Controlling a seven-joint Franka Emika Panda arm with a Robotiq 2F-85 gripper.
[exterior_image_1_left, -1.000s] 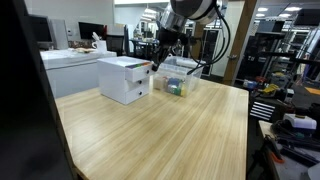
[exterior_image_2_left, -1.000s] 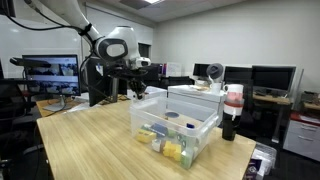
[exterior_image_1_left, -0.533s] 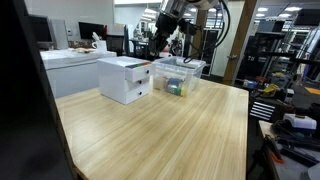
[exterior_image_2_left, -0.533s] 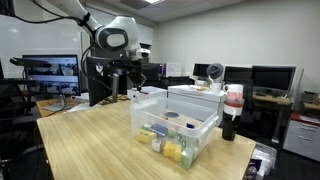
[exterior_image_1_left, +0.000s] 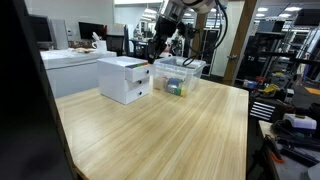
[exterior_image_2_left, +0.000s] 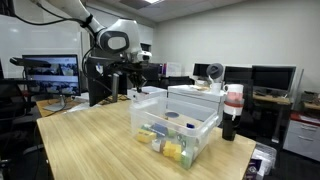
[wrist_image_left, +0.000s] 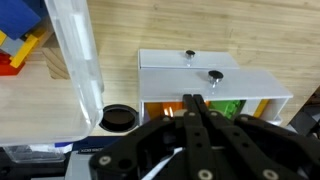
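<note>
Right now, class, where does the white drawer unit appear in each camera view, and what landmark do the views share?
In an exterior view: white drawer unit sits left of centre.
In an exterior view: it sits just left of centre.
Wrist view: centre, two knobs showing.
Shared landmark: clear plastic bin beside it.

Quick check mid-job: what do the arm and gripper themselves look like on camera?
The arm is glossy white, with rounded links and dark, near-black joint sections. The gripper is matte black; its two angular fingers taper to narrow tips. In an exterior view, what looks like a black cable loops alongside the arm. No markings are legible.
</note>
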